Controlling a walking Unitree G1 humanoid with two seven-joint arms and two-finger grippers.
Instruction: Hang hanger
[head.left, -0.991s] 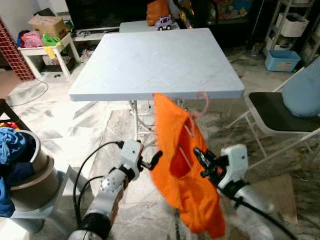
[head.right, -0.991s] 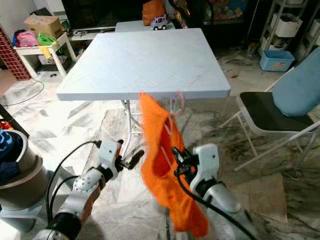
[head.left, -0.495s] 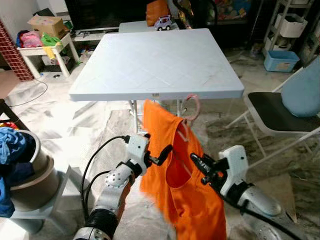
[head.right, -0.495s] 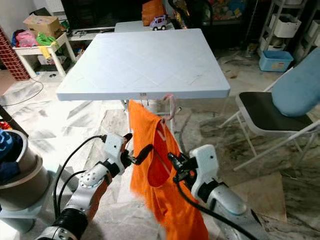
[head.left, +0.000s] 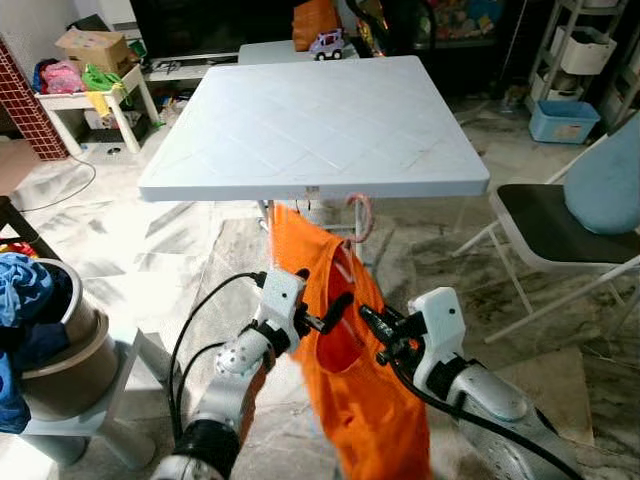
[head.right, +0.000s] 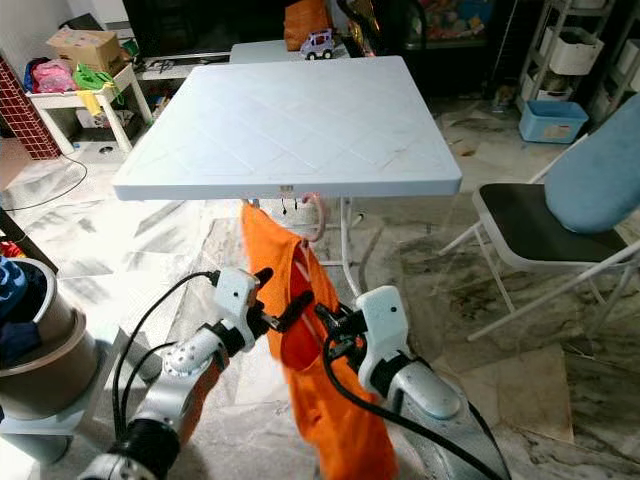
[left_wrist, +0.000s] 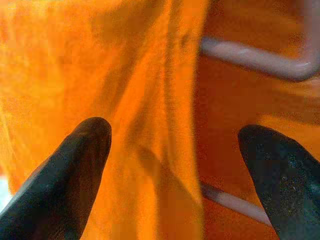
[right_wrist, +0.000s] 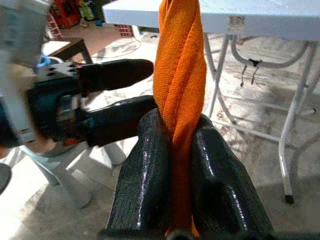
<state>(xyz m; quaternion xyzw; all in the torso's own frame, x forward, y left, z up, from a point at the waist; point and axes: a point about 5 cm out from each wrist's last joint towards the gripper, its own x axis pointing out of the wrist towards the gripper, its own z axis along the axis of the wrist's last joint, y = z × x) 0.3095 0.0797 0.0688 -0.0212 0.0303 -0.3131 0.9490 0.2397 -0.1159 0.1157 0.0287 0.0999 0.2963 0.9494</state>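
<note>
Since a second ago I see the pink hanger (head.left: 357, 216) hook shifted slightly left just below the tabletop (head.left: 320, 130) edge at 6 o'clock; right end effector (right_wrist: 181, 150) clenched on the orange shirt (head.left: 345, 360), left end effector (left_wrist: 170, 150) released astride it.

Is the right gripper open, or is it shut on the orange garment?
Shut: the right gripper pinches a twisted fold of the orange garment between its fingers.

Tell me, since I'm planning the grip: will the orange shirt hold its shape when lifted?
Probably not: the orange shirt drapes limply and bunches between the right gripper fingers. Likely light. The pink hanger inside seems stiffer.
</note>
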